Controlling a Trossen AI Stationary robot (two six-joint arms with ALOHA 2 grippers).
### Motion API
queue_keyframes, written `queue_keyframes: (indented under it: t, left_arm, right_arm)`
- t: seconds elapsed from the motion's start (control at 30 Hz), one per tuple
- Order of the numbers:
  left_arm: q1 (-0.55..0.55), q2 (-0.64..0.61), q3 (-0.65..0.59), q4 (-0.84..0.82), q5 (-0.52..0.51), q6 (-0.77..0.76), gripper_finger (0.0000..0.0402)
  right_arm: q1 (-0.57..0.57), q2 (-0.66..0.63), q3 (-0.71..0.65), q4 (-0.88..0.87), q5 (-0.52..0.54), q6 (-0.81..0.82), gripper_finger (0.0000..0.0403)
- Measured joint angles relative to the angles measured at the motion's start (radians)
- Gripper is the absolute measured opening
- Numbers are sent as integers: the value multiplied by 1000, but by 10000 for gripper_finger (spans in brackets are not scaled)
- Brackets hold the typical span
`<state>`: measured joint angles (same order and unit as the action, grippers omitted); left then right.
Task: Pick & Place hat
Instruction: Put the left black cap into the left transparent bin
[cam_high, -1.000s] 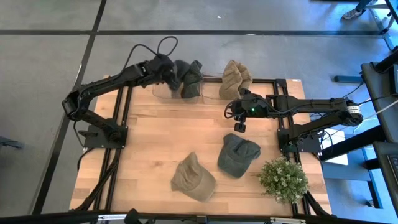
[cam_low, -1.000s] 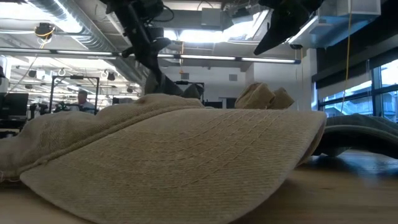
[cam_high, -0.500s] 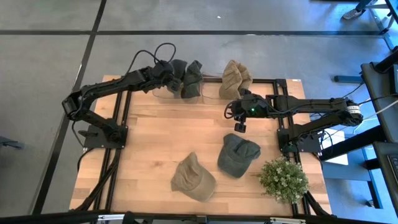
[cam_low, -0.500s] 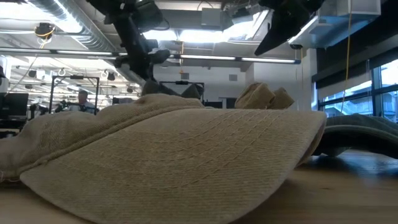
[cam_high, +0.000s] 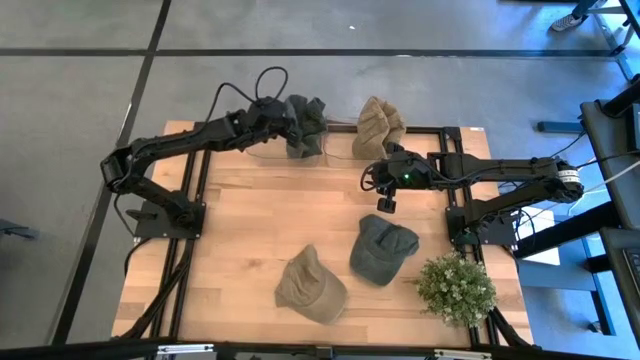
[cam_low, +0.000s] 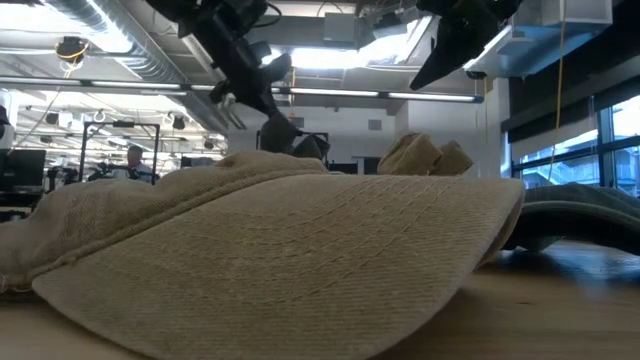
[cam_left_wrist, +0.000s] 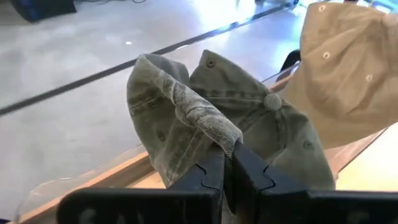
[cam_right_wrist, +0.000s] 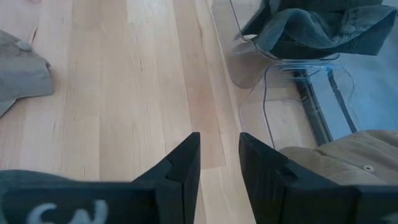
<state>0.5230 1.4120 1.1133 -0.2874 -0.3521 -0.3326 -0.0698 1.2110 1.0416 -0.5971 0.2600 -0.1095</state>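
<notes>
A dark green hat (cam_high: 307, 125) is held at the far edge of the counter (cam_high: 270, 215), pinched by a fold of its fabric in the closed left tool (cam_high: 283, 118). In the left wrist view the two dark fingers (cam_left_wrist: 208, 171) are seen pressed together on a crumpled edge of this hat (cam_left_wrist: 211, 118), whose top button and eyelets are turned toward the camera. A clear plastic stand (cam_high: 262, 150) is seen just below and beside the held hat, at the counter's far edge. A tan hat (cam_high: 377, 126) is perched just beside it along the same far edge, and appears in the left wrist view as a pale crown (cam_left_wrist: 348, 68) close by.

The right tool (cam_high: 386, 203) is held over the middle of the counter, pointing down, its fingers (cam_right_wrist: 183, 168) set partly apart with bare wood visible between them; nothing is gripped. In the right wrist view the green hat (cam_right_wrist: 311, 31) and the clear stand (cam_right_wrist: 280, 74) are seen farther off.

On the near half of the counter two more hats are laid flat: a grey-green one (cam_high: 382, 249) just below the right tool and a khaki one (cam_high: 309, 287) beside it, apart from each other. The khaki hat (cam_low: 270, 260) fills most of the low view. A small potted plant (cam_high: 455, 289) is placed at the near right corner. A person (cam_low: 133, 158) is seen far back in the room.
</notes>
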Motion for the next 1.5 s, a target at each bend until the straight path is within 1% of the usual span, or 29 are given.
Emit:
queue_keyframes:
  t: [0.17, 0.27, 0.37, 0.47, 0.63, 0.8, 1.13, 1.23, 1.37, 1.5]
  left_arm:
    - [1, 8, 0, -22, -34, 13, 11]
    - [0, 36, 0, -21, -26, 14, 12]
    - [0, 92, 0, -7, -12, 45, 12]
    - [1, 150, 0, 37, 11, 109, 14]
    - [0, 169, -2, 142, 7, 160, 27]
    - [1, 161, -2, 209, 19, 163, 59]
    - [-1, 160, -1, 214, 38, 193, 150]
    - [4, 136, -1, 217, 39, 226, 174]
    - [5, 75, -1, 229, 39, 265, 193]
    - [-3, 18, 0, 232, 43, 294, 195]
  right_arm:
    - [0, 0, 0, 0, 0, 5, 111]
    - [0, 0, 0, -1, 0, 23, 111]
    - [0, 0, 0, -2, 0, 26, 111]
    - [0, 0, 0, -2, 0, 26, 111]
    - [0, 0, 0, -8, 0, 28, 111]
    - [0, 0, 0, -11, 0, 29, 111]
    - [0, 0, 0, -9, 0, 28, 111]
    - [0, 0, 0, -8, 0, 28, 111]
    - [0, 0, 0, -8, 0, 29, 111]
    - [0, 0, 0, -8, 0, 30, 111]
